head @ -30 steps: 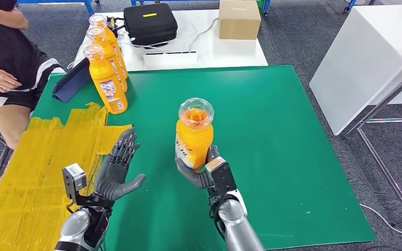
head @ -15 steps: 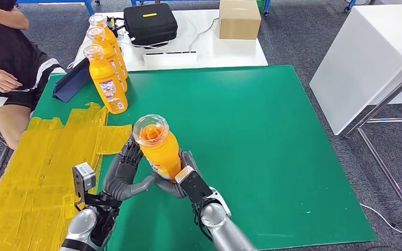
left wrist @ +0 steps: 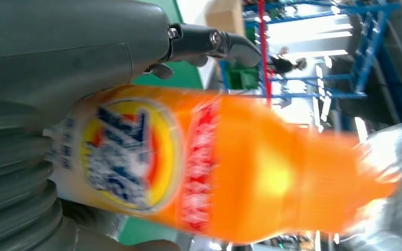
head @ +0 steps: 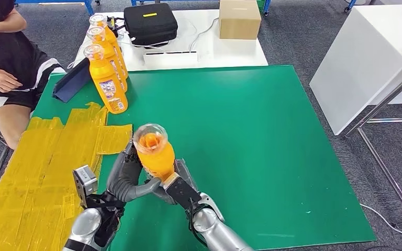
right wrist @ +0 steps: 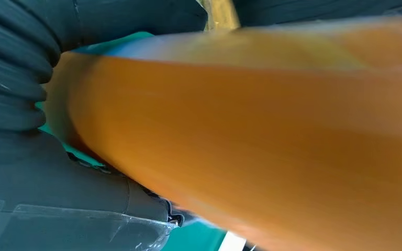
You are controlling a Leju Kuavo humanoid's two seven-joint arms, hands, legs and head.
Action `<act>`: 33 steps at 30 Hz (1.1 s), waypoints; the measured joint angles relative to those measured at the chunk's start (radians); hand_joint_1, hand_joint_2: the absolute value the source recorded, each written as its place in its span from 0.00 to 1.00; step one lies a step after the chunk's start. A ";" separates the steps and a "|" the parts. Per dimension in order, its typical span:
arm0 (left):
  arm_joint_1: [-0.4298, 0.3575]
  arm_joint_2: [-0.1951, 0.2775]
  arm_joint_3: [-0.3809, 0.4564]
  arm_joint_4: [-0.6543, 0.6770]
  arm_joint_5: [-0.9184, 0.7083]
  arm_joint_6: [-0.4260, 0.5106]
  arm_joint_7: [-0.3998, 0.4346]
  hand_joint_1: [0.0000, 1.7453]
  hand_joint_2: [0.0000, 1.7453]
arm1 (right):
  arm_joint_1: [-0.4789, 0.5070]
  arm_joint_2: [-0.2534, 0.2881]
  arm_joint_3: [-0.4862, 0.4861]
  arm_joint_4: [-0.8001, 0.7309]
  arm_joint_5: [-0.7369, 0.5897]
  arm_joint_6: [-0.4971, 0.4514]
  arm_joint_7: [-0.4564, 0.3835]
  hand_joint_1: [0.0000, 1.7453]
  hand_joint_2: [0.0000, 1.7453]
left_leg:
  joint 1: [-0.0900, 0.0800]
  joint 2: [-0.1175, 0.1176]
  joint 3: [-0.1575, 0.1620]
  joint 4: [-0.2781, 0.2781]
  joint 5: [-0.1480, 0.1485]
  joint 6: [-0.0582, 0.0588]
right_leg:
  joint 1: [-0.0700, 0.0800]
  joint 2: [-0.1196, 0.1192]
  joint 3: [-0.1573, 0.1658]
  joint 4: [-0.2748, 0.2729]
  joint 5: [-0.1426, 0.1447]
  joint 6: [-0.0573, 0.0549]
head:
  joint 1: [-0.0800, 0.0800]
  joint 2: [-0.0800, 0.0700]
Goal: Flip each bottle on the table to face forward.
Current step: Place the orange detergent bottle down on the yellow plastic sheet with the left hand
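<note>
The orange bottle (head: pixel 154 154) is up off the green bench (head: pixel 272 136) — it sits right between the two robot hands. The left robot hand (head: pixel 125 178) is open at its side, and the right robot hand (head: pixel 177 184) grips it low down. Three more bottles (head: pixel 104 78) stand far back — by the bench's left edge.

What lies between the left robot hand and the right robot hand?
In the head view, the orange plastic bottle with a clear cap sits between the left robot hand and the right robot hand.
</note>
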 joint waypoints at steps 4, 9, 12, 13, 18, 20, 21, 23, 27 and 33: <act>0.015 0.003 -0.030 -0.048 0.006 -0.003 -0.002 0.00 1.00 | -0.005 0.000 0.007 0.025 0.001 -0.021 -0.004 1.00 1.00 | 0.000 0.000 0.000 0.000 0.000 0.000 | 0.000 0.000 0.000 0.000 0.000 0.000 | 0.000 0.000; 0.018 0.007 -0.051 -0.066 0.006 -0.003 -0.002 0.00 1.00 | -0.010 0.000 0.012 0.049 -0.003 -0.030 -0.006 1.00 1.00 | 0.000 0.000 0.000 0.000 0.000 0.000 | 0.000 0.000 0.000 0.000 0.000 0.000 | 0.000 0.000; 0.018 0.007 -0.057 -0.067 0.006 -0.003 -0.003 0.00 1.00 | -0.012 0.000 0.012 0.060 -0.004 -0.033 -0.008 1.00 1.00 | 0.000 0.000 0.000 0.000 0.000 0.000 | 0.000 0.000 0.000 0.000 0.000 0.000 | 0.000 0.000; 0.018 0.007 -0.058 -0.067 0.006 -0.003 -0.003 0.00 1.00 | -0.012 0.000 0.012 0.063 -0.004 -0.033 -0.008 1.00 1.00 | 0.000 0.000 0.000 0.000 0.000 0.000 | 0.000 0.000 0.000 0.000 0.000 0.000 | 0.000 0.000; 0.018 0.007 -0.063 -0.067 -0.001 0.002 -0.003 0.00 1.00 | -0.013 0.000 0.012 0.071 -0.006 -0.033 -0.011 1.00 1.00 | 0.000 0.000 0.000 0.000 0.000 0.000 | 0.000 0.000 0.000 0.000 0.000 0.000 | 0.000 0.000; 0.018 0.007 -0.067 -0.067 -0.022 0.024 -0.005 0.00 1.00 | -0.014 0.000 0.013 0.073 -0.006 -0.038 -0.012 1.00 1.00 | 0.000 0.000 0.000 0.000 0.000 0.000 | 0.000 0.000 0.000 0.000 0.000 0.000 | 0.000 0.000; 0.018 0.007 -0.071 -0.067 -0.044 0.048 -0.007 0.00 1.00 | -0.014 0.000 0.014 0.073 -0.001 -0.041 -0.014 1.00 1.00 | 0.000 0.000 0.000 0.000 0.000 0.000 | 0.000 0.000 0.000 0.000 0.000 0.000 | 0.000 0.000; 0.018 0.006 -0.078 -0.067 -0.099 0.112 -0.011 0.00 1.00 | -0.014 0.000 0.016 0.072 0.022 -0.048 -0.016 1.00 1.00 | 0.000 0.000 0.000 0.000 0.000 0.000 | 0.000 0.000 -0.001 0.000 0.000 0.000 | 0.000 0.000; 0.012 -0.001 -0.073 -0.067 -0.162 0.206 -0.013 0.00 1.00 | -0.010 0.000 0.024 0.042 0.103 -0.055 -0.012 1.00 1.00 | 0.000 0.001 0.000 0.000 0.000 0.000 | 0.000 0.000 -0.001 0.000 0.000 0.000 | 0.000 0.000; 0.012 -0.010 -0.038 -0.065 -0.171 0.228 -0.013 0.00 1.00 | 0.031 -0.013 0.054 -0.043 0.201 -0.095 0.011 1.00 1.00 | 0.000 0.001 0.000 0.000 0.000 0.000 | 0.000 0.000 -0.001 0.000 0.000 0.000 | 0.000 0.000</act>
